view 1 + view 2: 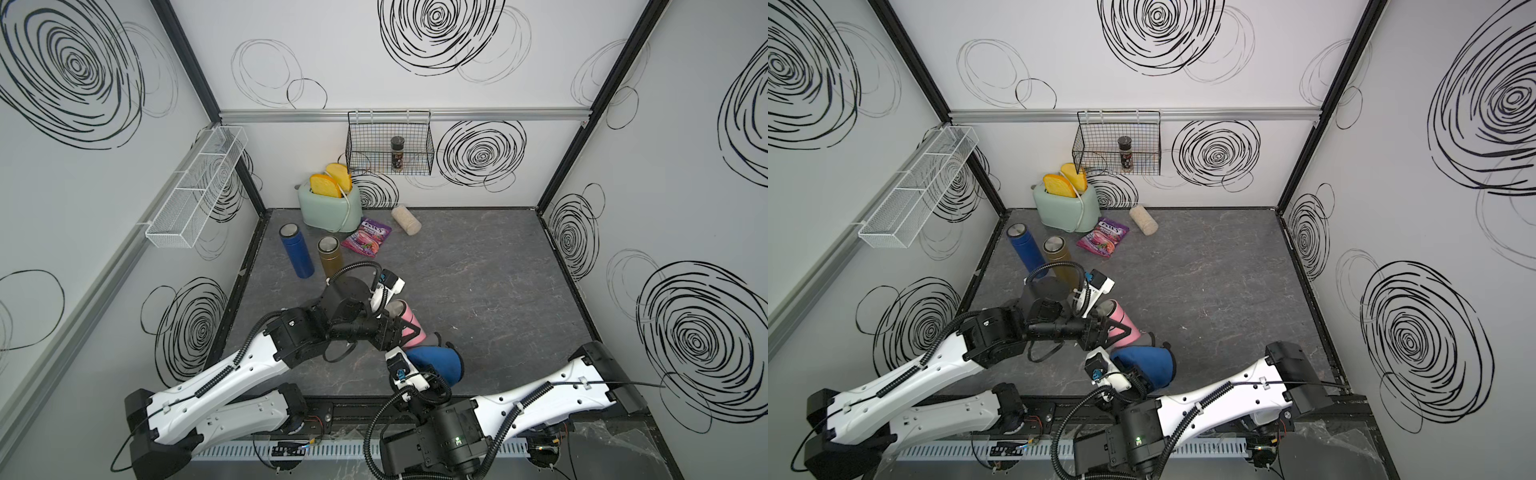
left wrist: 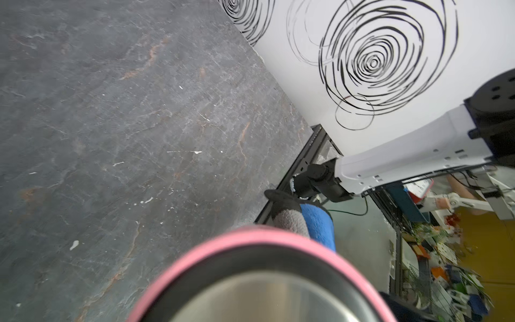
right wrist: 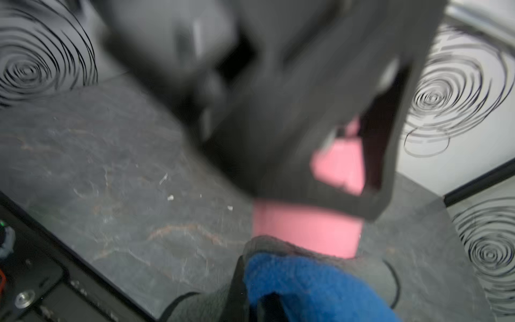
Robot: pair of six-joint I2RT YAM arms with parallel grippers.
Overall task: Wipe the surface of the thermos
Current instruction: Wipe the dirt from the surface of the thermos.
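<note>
A pink thermos (image 1: 409, 318) (image 1: 1122, 319) with a steel mouth stands slightly tilted near the table's front middle. My left gripper (image 1: 400, 333) is shut on its body from the left side. In the left wrist view the thermos rim (image 2: 250, 239) fills the lower part and hides the jaws. A blue and grey cloth (image 1: 440, 361) (image 1: 1152, 363) is bunched in my right gripper (image 1: 428, 369), which is shut on it. The cloth (image 3: 306, 278) presses against the thermos (image 3: 306, 231) at its lower part, just below the left gripper's black fingers (image 3: 292, 125).
A blue thermos (image 1: 296, 249) and an amber one (image 1: 330, 254) stand at the back left. Behind them are a mint toaster (image 1: 330, 210), a purple candy bag (image 1: 365, 240) and a lying jar (image 1: 406, 219). A wire basket (image 1: 357, 160) with a spice jar (image 1: 397, 153) hangs on the back wall.
</note>
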